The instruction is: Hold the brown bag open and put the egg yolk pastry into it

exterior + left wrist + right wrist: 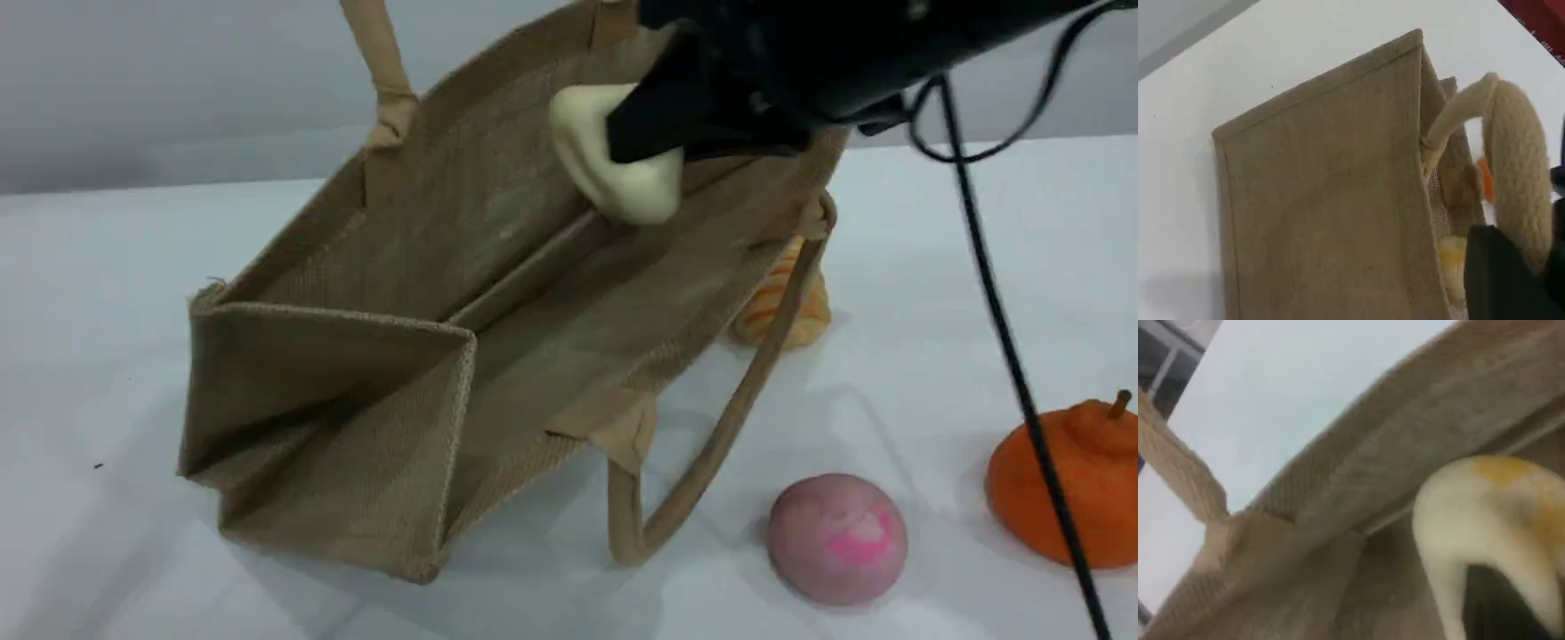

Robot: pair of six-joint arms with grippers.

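One soft egg yolk pastry (622,169), dented in the right claw (653,147), hangs over the brown bag (427,356); left claw (1511,267) pinches its handle (1518,153).

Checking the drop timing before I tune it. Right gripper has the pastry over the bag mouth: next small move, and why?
Probably lower the right gripper a little further into the brown bag, then open. The egg yolk pastry hangs pinched above the open mouth, not yet inside, and the left gripper holds a handle up, keeping the mouth open.
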